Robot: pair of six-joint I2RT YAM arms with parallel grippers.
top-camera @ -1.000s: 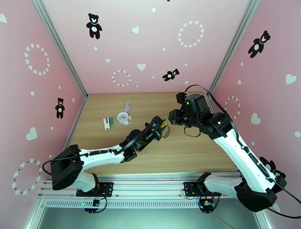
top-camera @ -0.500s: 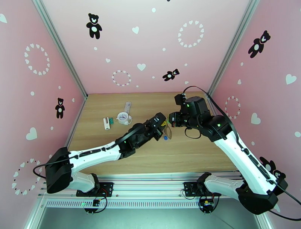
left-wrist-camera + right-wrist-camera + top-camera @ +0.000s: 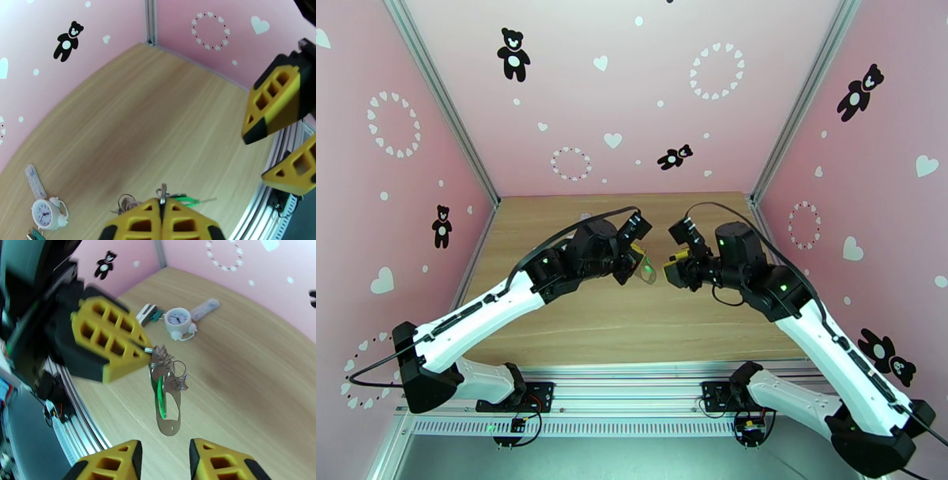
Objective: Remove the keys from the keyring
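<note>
Left gripper point(image 3: 162, 203) lifted keyring point(image 3: 170, 426); right gripper point(image 3: 165, 448) opened, backed off.

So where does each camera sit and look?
Top: above and behind, looking down on the table; the left arm and right arm show.
Left wrist: on the left arm, looking across the table; own shut left gripper below, right gripper at right.
Right wrist: on the right arm, facing the left gripper and keyring; own fingertips below.
Both wrist views share the clock and keyring.
</note>
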